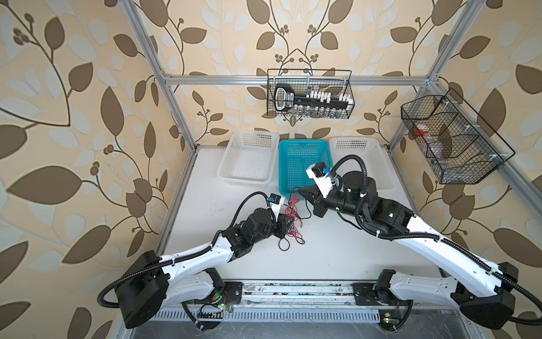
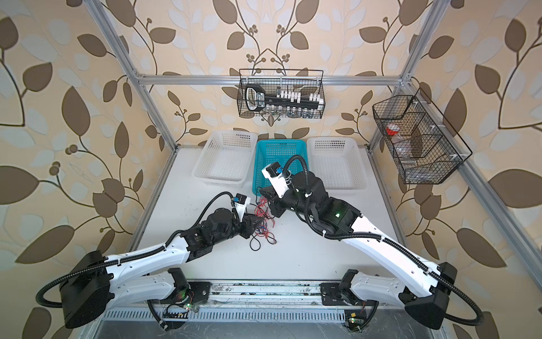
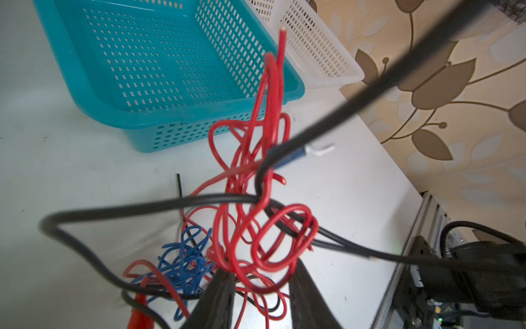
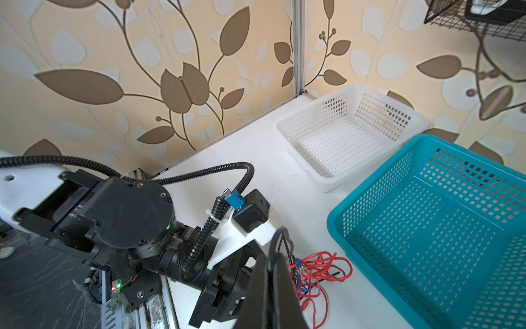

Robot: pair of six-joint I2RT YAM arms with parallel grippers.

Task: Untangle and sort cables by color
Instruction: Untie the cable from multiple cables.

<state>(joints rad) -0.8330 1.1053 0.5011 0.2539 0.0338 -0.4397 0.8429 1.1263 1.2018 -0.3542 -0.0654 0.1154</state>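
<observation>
here my right gripper (image 4: 274, 257) is clamped on a black cable (image 3: 355, 101) just beside the teal basket (image 3: 170, 115); my left gripper (image 3: 260, 270) stands apart around red cables (image 3: 273, 85).

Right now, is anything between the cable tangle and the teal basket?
No object: only the lifted black cable and the red wires caught on it hang between the tangle and the teal basket. But the black cable held by the right gripper threads through the red cables, so they would likely drag together.

The red cables (image 3: 280, 71) and black cable (image 3: 142, 205) have smooth, slightly glossy insulation. The teal basket (image 3: 142, 116) and white basket (image 4: 316, 104) are perforated plastic. The white surface (image 1: 337, 249) looks matt and scuffed, and the frame (image 1: 234, 79) is brushed metal.
</observation>
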